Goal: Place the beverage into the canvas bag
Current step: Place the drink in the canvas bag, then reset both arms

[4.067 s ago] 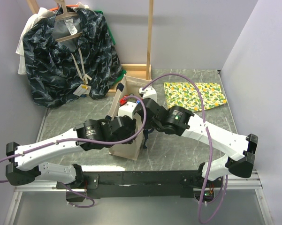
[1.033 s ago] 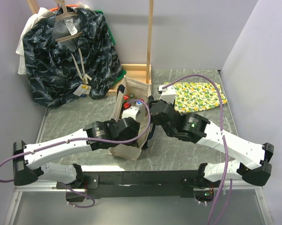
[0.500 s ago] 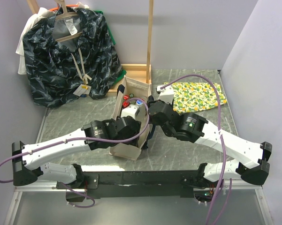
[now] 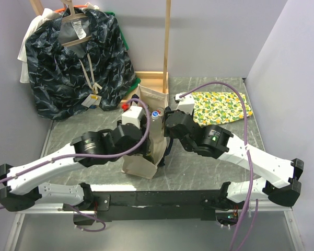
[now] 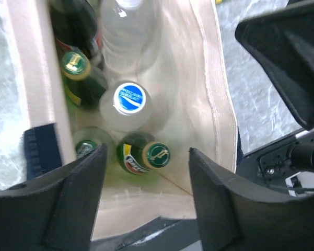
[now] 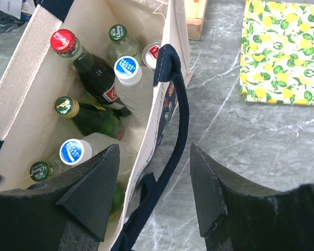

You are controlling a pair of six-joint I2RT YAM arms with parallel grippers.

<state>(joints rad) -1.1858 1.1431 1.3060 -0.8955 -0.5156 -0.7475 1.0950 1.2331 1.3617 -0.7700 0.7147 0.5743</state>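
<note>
While both arms crowd the canvas bag (image 4: 140,166) at mid-table, open room around it is limited. The bag stands upright with its mouth open. Its far end sits just before the base of the wooden frame (image 4: 167,47). To its right the table (image 6: 224,167) is bare marble as far as the lemon-print cloth (image 6: 282,52), which lies well apart. Inside, the floor is nearly full of upright bottles: a red-capped cola bottle (image 6: 68,44), two clear blue-capped bottles, and several green ones.

The left gripper (image 5: 146,152) hangs over the near end of the bag's mouth, fingers spread wide and holding nothing. A green bottle (image 5: 141,159) stands in the bag directly below it, apart from both fingers. The right gripper (image 6: 154,151) is likewise spread wide and empty. It straddles the bag's right wall and dark strap handle (image 6: 184,115) without pinching either.
</note>
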